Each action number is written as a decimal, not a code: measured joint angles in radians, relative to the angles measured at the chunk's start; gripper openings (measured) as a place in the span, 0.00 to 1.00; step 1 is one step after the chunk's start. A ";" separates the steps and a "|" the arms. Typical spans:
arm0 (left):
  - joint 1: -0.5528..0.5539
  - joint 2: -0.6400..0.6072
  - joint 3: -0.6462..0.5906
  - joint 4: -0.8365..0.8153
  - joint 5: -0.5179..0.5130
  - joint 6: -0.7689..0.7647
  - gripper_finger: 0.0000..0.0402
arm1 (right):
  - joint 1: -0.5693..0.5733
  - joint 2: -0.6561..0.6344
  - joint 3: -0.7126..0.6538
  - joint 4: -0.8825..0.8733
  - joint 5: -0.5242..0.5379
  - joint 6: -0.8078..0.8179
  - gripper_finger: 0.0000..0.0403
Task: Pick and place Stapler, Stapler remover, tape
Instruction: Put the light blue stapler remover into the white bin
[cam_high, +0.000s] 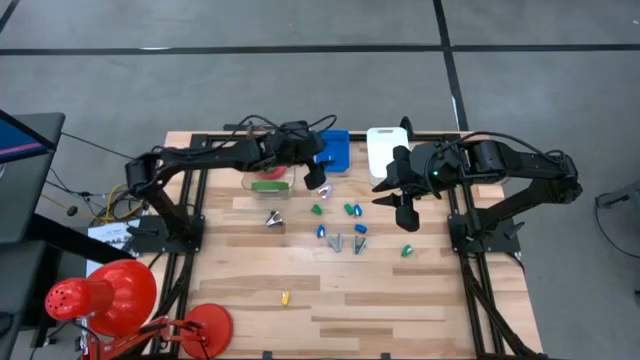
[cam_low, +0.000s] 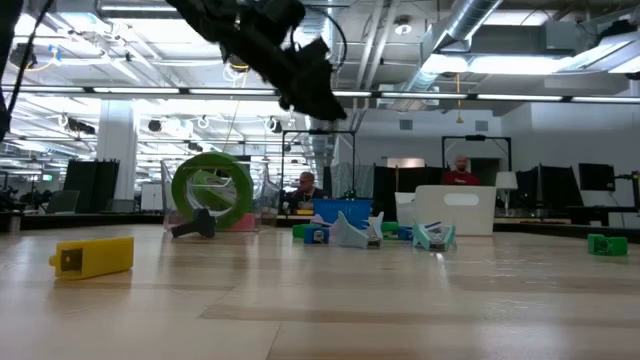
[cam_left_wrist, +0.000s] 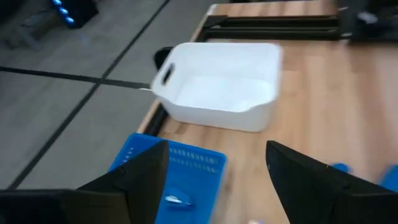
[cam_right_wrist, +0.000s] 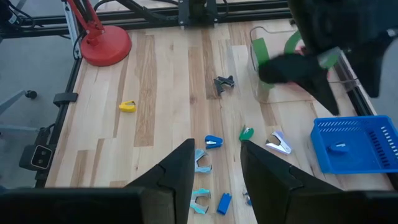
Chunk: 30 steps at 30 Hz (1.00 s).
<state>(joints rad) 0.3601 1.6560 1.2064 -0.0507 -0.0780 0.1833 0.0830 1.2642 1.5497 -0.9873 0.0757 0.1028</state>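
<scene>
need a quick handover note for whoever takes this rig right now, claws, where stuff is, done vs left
Left claw: open, empty, above the blue basket.
Right claw: jaws apart, empty, hovering over the table's right side.
Done: one small blue item lies in the blue basket; green tape and red tape sit in the clear bin.
Left: white bin looks empty; small blue, green and silver pieces remain scattered mid-table, plus a yellow piece nearer the front.
</scene>
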 joint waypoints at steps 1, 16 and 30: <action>-0.014 -0.020 0.000 -0.015 0.000 -0.006 0.64 | 0.000 0.000 0.000 0.000 0.000 0.000 0.30; -0.289 -0.217 0.000 -0.066 -0.004 -0.053 0.64 | 0.000 0.000 0.000 -0.016 0.000 0.003 0.30; -0.445 -0.244 -0.030 -0.093 -0.007 -0.069 0.61 | 0.009 0.000 0.000 -0.132 0.000 0.047 0.30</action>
<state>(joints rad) -0.0853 1.4121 1.1763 -0.1433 -0.0853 0.1139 0.0921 1.2641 1.5497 -1.1197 0.0753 0.1494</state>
